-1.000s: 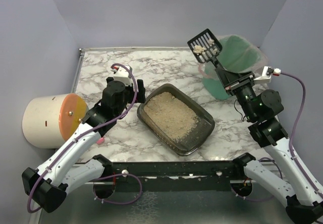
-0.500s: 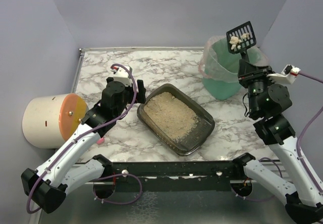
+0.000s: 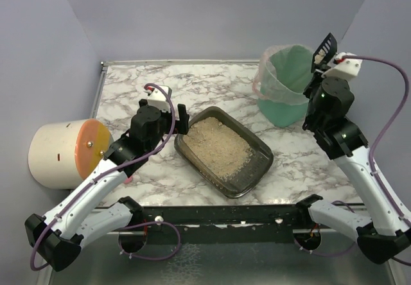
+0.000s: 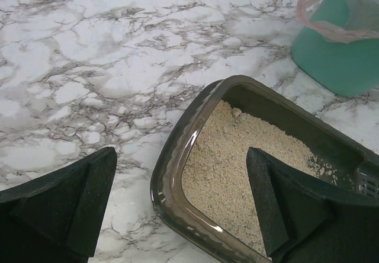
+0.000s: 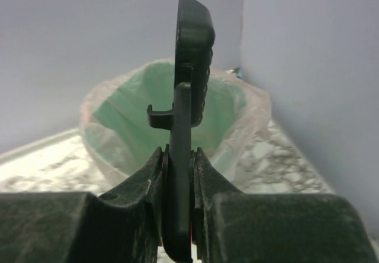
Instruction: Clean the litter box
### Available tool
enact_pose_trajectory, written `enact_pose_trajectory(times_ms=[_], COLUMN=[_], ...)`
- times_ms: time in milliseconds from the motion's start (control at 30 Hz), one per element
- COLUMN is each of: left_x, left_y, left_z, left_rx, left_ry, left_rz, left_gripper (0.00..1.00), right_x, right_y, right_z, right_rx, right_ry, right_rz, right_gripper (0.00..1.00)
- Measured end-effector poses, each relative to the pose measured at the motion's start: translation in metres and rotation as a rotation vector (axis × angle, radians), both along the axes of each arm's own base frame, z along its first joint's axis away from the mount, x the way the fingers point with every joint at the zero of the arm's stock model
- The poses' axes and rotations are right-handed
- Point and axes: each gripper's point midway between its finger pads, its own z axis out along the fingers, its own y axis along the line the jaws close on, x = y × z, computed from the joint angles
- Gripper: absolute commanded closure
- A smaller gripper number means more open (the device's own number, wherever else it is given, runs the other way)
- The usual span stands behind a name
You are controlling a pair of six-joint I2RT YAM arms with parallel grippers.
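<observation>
The litter box (image 3: 258,170), a dark tray of beige litter, lies slanted mid-table. My left gripper (image 3: 180,119) hovers open at its near-left corner; in the left wrist view its fingers straddle the rim (image 4: 167,162), one over the marble, one over the litter. My right gripper (image 3: 325,72) is shut on the handle of the black slotted scoop (image 3: 326,46). The scoop is turned on edge above the far right rim of the green bag-lined bin (image 3: 286,89), with pale clumps still against its blade. In the right wrist view the scoop (image 5: 193,38) stands edge-on over the bin (image 5: 127,118), my gripper (image 5: 177,156) clamped on it.
A white cylinder with an orange face (image 3: 64,151) lies at the table's left edge. Purple walls close in the back and both sides, the right wall close behind the bin. A black rail (image 3: 218,217) runs along the front edge.
My right arm swung the loaded scoop right and back, from the bin's left rim to its far right side, and rolled it onto its edge. The left arm has hardly moved.
</observation>
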Motion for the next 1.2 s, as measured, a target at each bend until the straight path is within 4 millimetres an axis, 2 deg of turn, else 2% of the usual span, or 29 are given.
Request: enact_pose_trajectory(times_ms=[200, 333, 567, 700, 833, 1033, 1133, 1200], left_x=[-0.004, -0.007, -0.011, -0.011, -0.01, -0.01, -0.009, -0.008], left_y=[-0.004, -0.005, -0.007, -0.007, -0.006, -0.006, -0.007, -0.007], left_z=[0.002, 0.007, 0.01, 0.01, 0.01, 0.01, 0.008, 0.006], left_rx=[-0.003, -0.013, -0.016, -0.015, -0.014, -0.012, -0.008, -0.003], left_ry=[-0.005, -0.02, -0.029, -0.03, -0.03, -0.03, -0.024, -0.018], left_rz=[-0.018, -0.025, -0.034, -0.034, -0.032, -0.029, -0.029, -0.029], left_gripper=[0.01, 0.01, 0.01, 0.01, 0.01, 0.01, 0.01, 0.01], right_x=[0.027, 0.034, 0.035, 0.036, 0.035, 0.015, -0.001, -0.012], right_y=[0.001, 0.0, -0.005, 0.002, 0.02, 0.055, 0.075, 0.09], right_z=[-0.02, -0.034, -0.034, -0.029, -0.005, 0.051, 0.065, 0.066], right_rx=[-0.273, -0.45, -0.677, -0.76, -0.695, -0.391, -0.257, -0.188], right_ry=[0.202, 0.311, 0.41, 0.446, 0.385, 0.149, 0.079, 0.062], right_rz=[-0.02, -0.003, 0.012, 0.022, 0.103, 0.321, 0.454, 0.55], right_gripper=[0.99, 1.0, 0.99, 1.0, 0.99, 0.99, 0.99, 0.99])
